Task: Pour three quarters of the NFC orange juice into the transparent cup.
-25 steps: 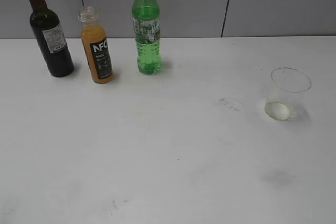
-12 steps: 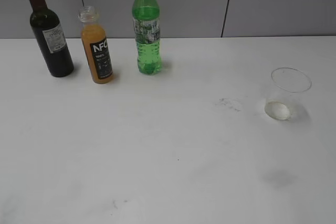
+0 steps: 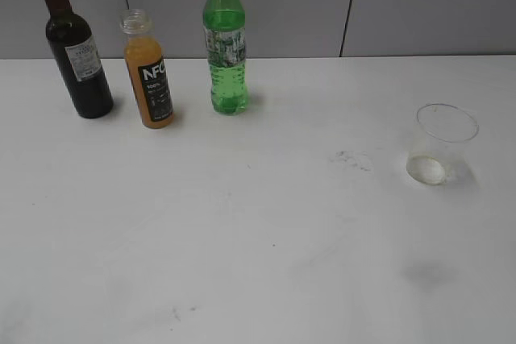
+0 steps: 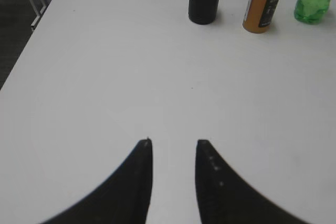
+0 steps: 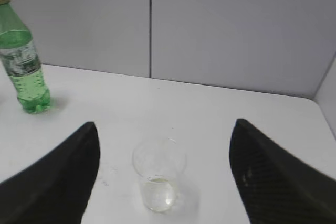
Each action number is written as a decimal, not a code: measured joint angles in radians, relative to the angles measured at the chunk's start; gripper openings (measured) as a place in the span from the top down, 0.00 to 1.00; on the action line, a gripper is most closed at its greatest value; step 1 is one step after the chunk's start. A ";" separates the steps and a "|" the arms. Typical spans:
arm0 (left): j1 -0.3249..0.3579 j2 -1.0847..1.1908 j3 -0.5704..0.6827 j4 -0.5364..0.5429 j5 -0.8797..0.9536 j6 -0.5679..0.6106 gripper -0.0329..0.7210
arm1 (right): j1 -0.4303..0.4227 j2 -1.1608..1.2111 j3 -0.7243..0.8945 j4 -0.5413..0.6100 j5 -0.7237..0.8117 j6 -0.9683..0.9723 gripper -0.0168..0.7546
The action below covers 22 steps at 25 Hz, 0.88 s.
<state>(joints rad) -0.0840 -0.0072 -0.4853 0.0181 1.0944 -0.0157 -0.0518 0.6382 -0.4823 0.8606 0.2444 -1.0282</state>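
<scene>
The NFC orange juice bottle (image 3: 148,70), capless with a black label, stands upright at the back left; its lower part shows at the top of the left wrist view (image 4: 265,1). The transparent cup (image 3: 439,144) stands upright at the right and holds nothing orange; in the right wrist view (image 5: 158,173) it sits between and ahead of the jaws. My left gripper (image 4: 173,142) is open over bare table, well short of the bottles. My right gripper (image 5: 164,127) is wide open and empty. Neither arm shows in the exterior view.
A dark wine bottle (image 3: 74,47) stands left of the juice, a green bottle with a yellow cap (image 3: 225,42) right of it. A grey panel wall runs behind the white table (image 3: 258,223). The table's left edge shows in the left wrist view (image 4: 31,35).
</scene>
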 joint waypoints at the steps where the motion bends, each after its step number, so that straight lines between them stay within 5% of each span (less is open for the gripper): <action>1: 0.000 0.000 0.000 0.000 0.000 0.000 0.65 | 0.010 0.024 0.012 0.077 -0.006 -0.070 0.21; 6: 0.000 0.000 0.000 0.000 0.000 0.000 0.65 | 0.060 0.149 0.121 0.329 -0.034 -0.338 0.21; 16: 0.000 0.000 0.000 0.000 0.000 0.000 0.65 | 0.062 0.225 0.221 0.592 -0.085 -0.583 0.21; 22: 0.000 0.000 0.000 0.000 0.000 0.000 0.65 | 0.062 0.299 0.245 0.921 -0.031 -0.955 0.21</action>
<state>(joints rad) -0.0840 -0.0072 -0.4853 0.0181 1.0944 -0.0157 0.0104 0.9375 -0.2371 1.7814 0.2130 -1.9832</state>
